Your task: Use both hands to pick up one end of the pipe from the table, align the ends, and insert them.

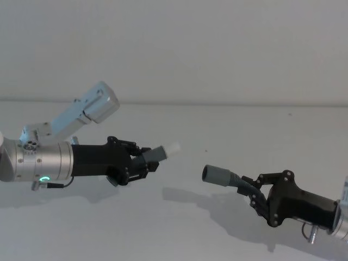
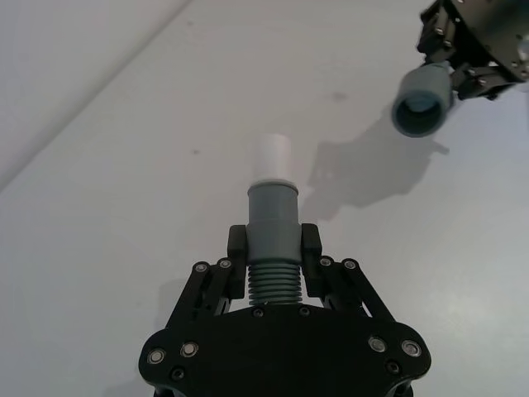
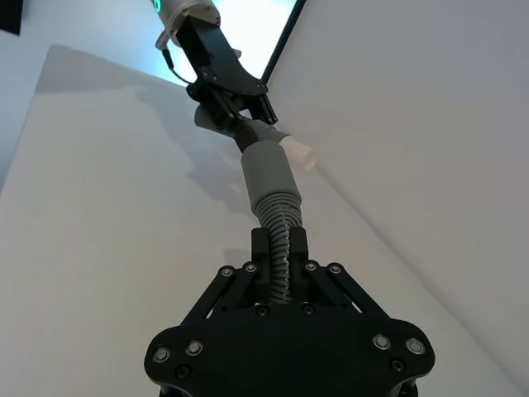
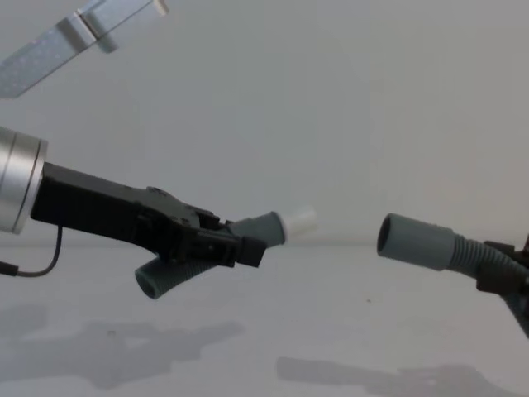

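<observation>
1. I am watching the black angular plastic left tool point(image 1: 148, 161), on its thick silver arm, pinching the short hose piece point(image 1: 156, 155), a grey ribbed flexible length. The tool is gripping it on its smooth cuff, just ahead of the ribs.
2. That piece is hanging in the air above the plain matte white desk point(image 1: 179, 234), its narrow white tip point(image 1: 172, 148) pointing towards my right side. In the chest view its ribbed open end point(image 4: 153, 285) is drooping below the tool.
3. The black right tool point(image 1: 248, 188) is clamping the grey ribbed long hose piece point(image 1: 239, 182) behind its wider smooth socket cuff point(image 1: 216, 175), and this piece is also hanging clear of the desk.
4. The white tip and the socket cuff are facing each other with open space between them. They are not touching, and the socket's mouth is sitting slightly lower in the head view.
</observation>
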Controlling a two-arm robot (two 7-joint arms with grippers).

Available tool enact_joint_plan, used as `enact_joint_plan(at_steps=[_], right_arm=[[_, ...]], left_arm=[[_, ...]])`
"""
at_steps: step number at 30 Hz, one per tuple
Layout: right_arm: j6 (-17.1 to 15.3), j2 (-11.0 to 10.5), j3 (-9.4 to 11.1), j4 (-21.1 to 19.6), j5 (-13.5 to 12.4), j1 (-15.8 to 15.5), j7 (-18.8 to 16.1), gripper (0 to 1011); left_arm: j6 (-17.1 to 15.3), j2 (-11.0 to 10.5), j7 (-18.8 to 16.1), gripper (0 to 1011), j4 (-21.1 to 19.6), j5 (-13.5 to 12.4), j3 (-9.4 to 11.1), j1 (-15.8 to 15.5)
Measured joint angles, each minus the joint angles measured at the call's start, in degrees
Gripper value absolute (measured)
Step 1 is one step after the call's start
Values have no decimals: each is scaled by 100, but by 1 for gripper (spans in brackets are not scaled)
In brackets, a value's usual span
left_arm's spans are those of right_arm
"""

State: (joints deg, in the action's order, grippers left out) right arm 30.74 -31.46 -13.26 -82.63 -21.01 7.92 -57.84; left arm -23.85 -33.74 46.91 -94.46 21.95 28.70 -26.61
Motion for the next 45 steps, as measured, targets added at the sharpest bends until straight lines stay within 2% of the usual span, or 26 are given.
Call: enact_joint_plan(at_steps=[4,12,20,38,45], right_arm=[[129,45,7,8,161,-4,113,115],[462,255,80,36,675,-45,615,110],[813,395,100,135,981,-28,903,111],[1500,372,-27,427,1352,129,978,110],[1730,386,-32,509,1590,171,1065,110]], left_arm=[[-83,-51,176,371,43,35,104,-106],[-213,-144,382,371,55,72,239,-220],[-309,-235,557,371,38,105,364,-320],[-437,-338,742,371,-2,163,541,-503],[-458,-353,797,371,-3,199,602,-568]])
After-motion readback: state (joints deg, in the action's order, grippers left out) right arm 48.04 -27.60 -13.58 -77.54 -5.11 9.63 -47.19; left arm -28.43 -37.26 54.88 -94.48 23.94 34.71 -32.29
